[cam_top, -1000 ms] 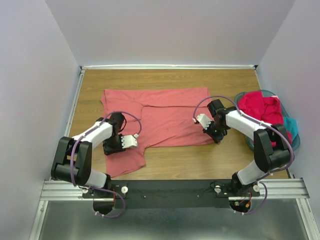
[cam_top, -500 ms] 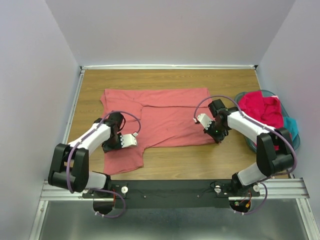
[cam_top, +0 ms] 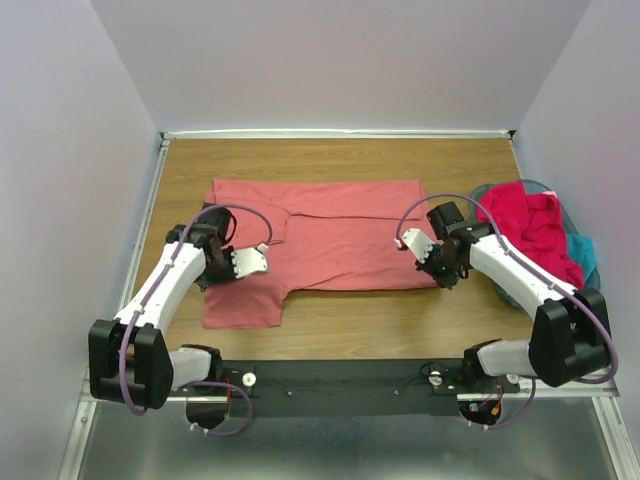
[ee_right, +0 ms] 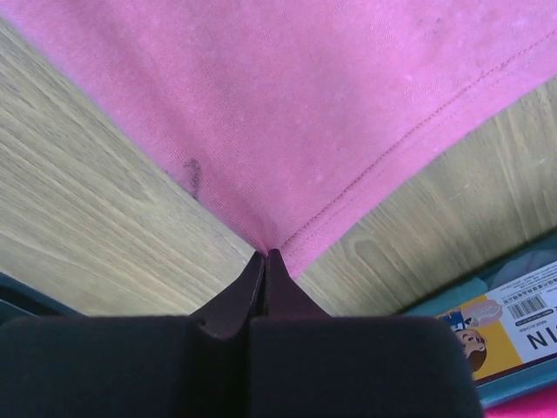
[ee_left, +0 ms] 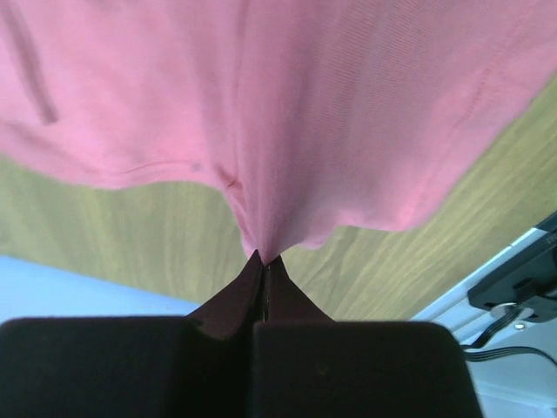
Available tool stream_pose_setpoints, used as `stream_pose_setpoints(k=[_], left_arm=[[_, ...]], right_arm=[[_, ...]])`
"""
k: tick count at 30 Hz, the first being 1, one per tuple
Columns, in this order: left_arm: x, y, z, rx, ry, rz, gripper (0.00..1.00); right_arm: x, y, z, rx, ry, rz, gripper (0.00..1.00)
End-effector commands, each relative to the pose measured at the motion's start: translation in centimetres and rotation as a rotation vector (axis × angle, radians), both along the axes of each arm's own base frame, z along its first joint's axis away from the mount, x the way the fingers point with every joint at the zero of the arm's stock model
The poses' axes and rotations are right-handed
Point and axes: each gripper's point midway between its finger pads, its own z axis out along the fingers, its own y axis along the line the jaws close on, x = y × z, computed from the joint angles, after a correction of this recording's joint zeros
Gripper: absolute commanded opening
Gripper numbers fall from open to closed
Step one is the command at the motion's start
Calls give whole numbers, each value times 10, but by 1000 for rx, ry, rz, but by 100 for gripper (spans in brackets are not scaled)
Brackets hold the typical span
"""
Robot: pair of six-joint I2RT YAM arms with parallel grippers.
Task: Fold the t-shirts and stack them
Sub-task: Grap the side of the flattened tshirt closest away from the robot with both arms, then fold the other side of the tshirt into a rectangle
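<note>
left hand [ee_left: 264, 259]: fingers pressed together, pinching a small peak of pink cloth at their tips.
left hand, cloth: the fabric fans out from the pinch point in creases; wood grain shows to either side below its edge.
left hand, position: in the top view it sits at the left edge of the shirt, beside the part that reaches toward the near edge of the desk.
right hand [ee_right: 266, 254]: fingers closed tight on a corner of the same cloth; a stitched hem line runs away from the tips.
right hand, position: at the near right corner of the shirt, between the shirt and the basket.
salmon-pink t-shirt [cam_top: 340, 235]: lies spread across the middle of the desk, held at two points, one by each hand. A fold line crosses its upper part, and a dark speck shows on the cloth near the right hand's pinch.
desk [cam_top: 350, 158]: wood-grain top, bare around the shirt on the far and near sides.
basket [cam_top: 540, 184]: round, teal, at the right edge of the desk, just beside the right arm.
magenta-red shirt [cam_top: 530, 225]: bunched and heaped in the basket, rising above its rim.
teal shirt [cam_top: 583, 252]: a little shows at the basket's right side, beside the magenta-red one.
printed label [ee_right: 522, 318]: carries a barcode, seen at the lower right of the right wrist view against teal plastic.
</note>
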Motion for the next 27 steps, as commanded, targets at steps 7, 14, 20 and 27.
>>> stream_pose_setpoints(k=[7, 14, 20, 27], left_arm=[[60, -11, 31, -99, -122, 25, 0], [105, -14, 43, -104, -225, 50, 0], [135, -14, 45, -92, -258, 64, 0], [158, -8, 37, -86, -260, 82, 0]], right_arm=[[38, -14, 18, -36, -26, -20, 0], [69, -20, 18, -36, -18, -35, 1], [96, -20, 13, -40, -5, -27, 0], [129, -19, 9, -50, -11, -13, 1]])
